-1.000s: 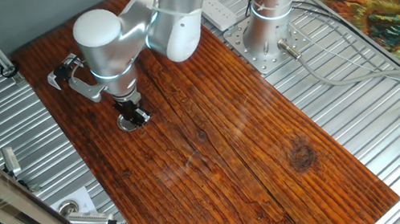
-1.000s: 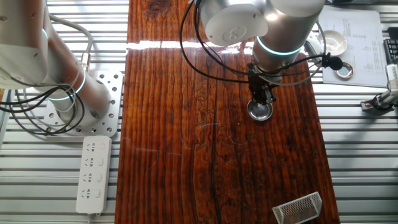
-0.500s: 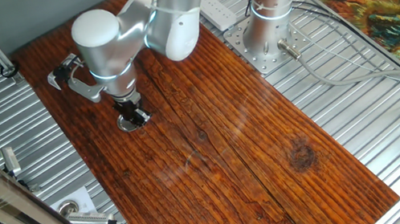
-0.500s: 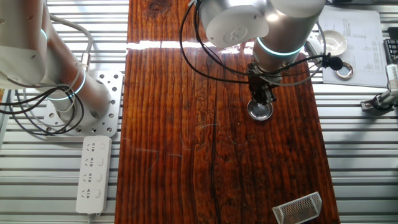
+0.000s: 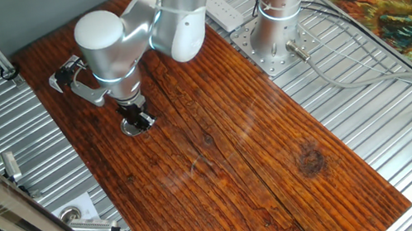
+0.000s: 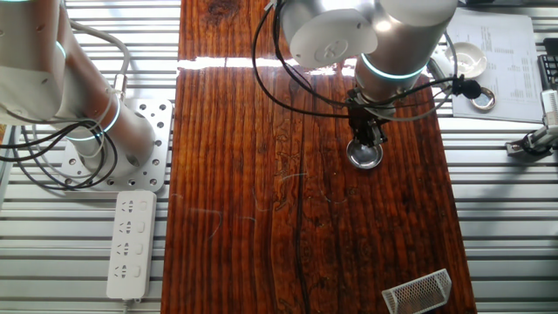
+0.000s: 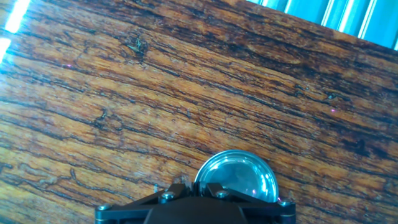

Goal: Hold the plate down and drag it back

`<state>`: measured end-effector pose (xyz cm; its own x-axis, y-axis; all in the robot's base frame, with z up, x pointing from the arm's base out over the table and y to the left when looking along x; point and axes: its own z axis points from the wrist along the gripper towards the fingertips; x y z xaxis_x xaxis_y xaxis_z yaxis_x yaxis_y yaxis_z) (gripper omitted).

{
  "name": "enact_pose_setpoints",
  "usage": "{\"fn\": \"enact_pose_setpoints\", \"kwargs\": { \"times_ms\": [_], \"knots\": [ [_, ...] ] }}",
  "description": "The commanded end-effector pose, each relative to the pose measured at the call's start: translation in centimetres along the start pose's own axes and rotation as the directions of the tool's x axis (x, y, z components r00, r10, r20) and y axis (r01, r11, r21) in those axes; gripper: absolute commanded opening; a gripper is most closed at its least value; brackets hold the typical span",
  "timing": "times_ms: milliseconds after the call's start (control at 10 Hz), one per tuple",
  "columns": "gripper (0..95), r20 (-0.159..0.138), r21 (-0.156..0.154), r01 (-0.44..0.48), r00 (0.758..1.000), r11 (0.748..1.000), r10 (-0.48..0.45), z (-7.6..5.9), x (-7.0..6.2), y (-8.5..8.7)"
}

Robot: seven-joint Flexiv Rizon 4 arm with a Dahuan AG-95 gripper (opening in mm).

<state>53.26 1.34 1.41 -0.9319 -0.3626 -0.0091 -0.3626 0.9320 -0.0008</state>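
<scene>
The plate is a small round metal disc with a shiny rim, lying flat on the dark wooden board. In the other fixed view the plate sits right under the black fingers. My gripper points straight down with its fingers together, their tips resting on the plate's top. In the hand view the plate shows at the bottom edge, partly hidden by the gripper, whose jaws are closed with only a thin slit between them.
The wooden board lies between ribbed metal surfaces. A second robot base and a white power strip are at the left. A mesh metal holder sits on the board's near corner. Papers and a small bowl lie at the right.
</scene>
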Motion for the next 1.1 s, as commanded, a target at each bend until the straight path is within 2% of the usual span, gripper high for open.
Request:
{"fn": "enact_pose_setpoints", "kwargs": {
  "times_ms": [100,300,500,800,900,1100],
  "knots": [
    [0.0,-0.001,0.005,0.001,1.000,1.000,-0.001,0.1,0.0,0.1],
    [0.0,-0.004,0.002,0.000,1.000,1.000,0.000,0.1,-0.1,0.2],
    [0.0,-0.004,0.012,0.007,1.000,1.000,-0.006,0.2,-0.1,0.4],
    [0.0,0.001,0.001,-0.002,1.000,1.000,0.002,0.2,-0.3,0.9],
    [0.0,0.002,0.009,0.000,1.000,1.000,0.000,0.3,-0.3,1.2],
    [0.0,0.005,0.003,-0.004,1.000,1.000,0.004,0.3,-0.4,1.5]
  ]
}}
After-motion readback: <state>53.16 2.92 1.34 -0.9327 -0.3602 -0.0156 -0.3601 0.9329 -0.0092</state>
